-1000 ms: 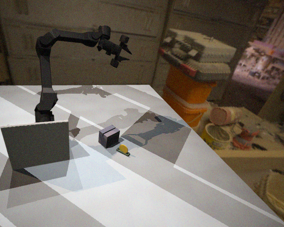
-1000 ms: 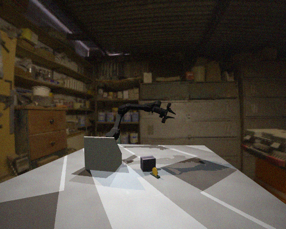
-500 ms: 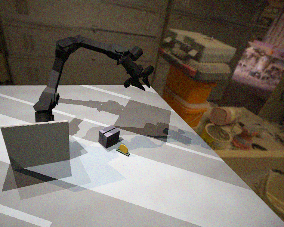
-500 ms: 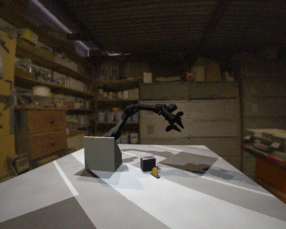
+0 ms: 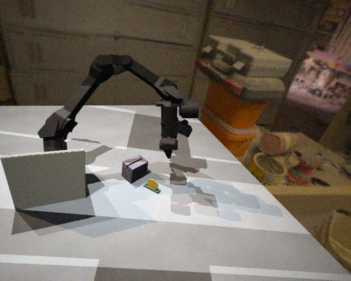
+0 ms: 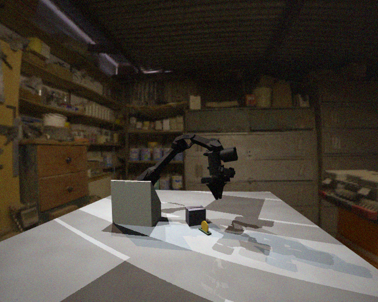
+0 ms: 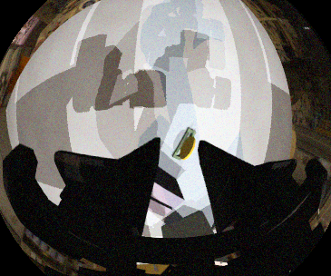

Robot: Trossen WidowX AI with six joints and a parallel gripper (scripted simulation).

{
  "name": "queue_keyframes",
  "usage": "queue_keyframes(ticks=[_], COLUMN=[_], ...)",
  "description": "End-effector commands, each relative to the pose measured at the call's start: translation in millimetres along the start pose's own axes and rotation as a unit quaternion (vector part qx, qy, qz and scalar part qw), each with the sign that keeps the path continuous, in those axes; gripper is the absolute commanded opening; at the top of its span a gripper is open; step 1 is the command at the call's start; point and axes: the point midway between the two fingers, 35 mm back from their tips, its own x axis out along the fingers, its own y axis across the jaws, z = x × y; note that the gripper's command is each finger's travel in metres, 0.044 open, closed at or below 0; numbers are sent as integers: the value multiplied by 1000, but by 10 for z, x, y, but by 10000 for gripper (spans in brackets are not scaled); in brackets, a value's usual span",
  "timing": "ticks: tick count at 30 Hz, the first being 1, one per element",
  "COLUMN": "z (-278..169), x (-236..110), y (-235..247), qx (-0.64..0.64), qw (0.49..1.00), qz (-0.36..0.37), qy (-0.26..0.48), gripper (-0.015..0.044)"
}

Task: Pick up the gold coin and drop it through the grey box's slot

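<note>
With its jaws partly spread and empty, the gripper point(image 5: 168, 155) hangs above the gold coin point(image 5: 152, 183) standing in its green holder point(image 5: 151, 187) at frame centre; a misaligned descent could topple it.

Coin point(image 5: 152, 183) matt gold; box point(image 5: 135, 167) matt grey.

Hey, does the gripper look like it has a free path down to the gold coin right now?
Probably yes. The gripper hangs above the table, fingers partly open and holding nothing, off to one side of the coin. Nothing stands between them; the grey box sits close beside the coin's holder, leaving modest room there.
</note>
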Motion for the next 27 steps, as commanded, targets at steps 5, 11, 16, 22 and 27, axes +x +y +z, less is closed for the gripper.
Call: queue_keyframes(ticks=[5, 11, 16, 22, 27], z=[-360, -441, -466, -502, -509], x=[247, 479, 587, 733, 789], y=[-440, -440, -424, -409, -402], qx=[219, 219, 219, 219, 219], qw=[969, 969, 969, 969, 969], qz=[49, 49, 49, 50, 50], qy=[101, 102, 102, 102, 102], gripper=[161, 161, 161, 161, 161])
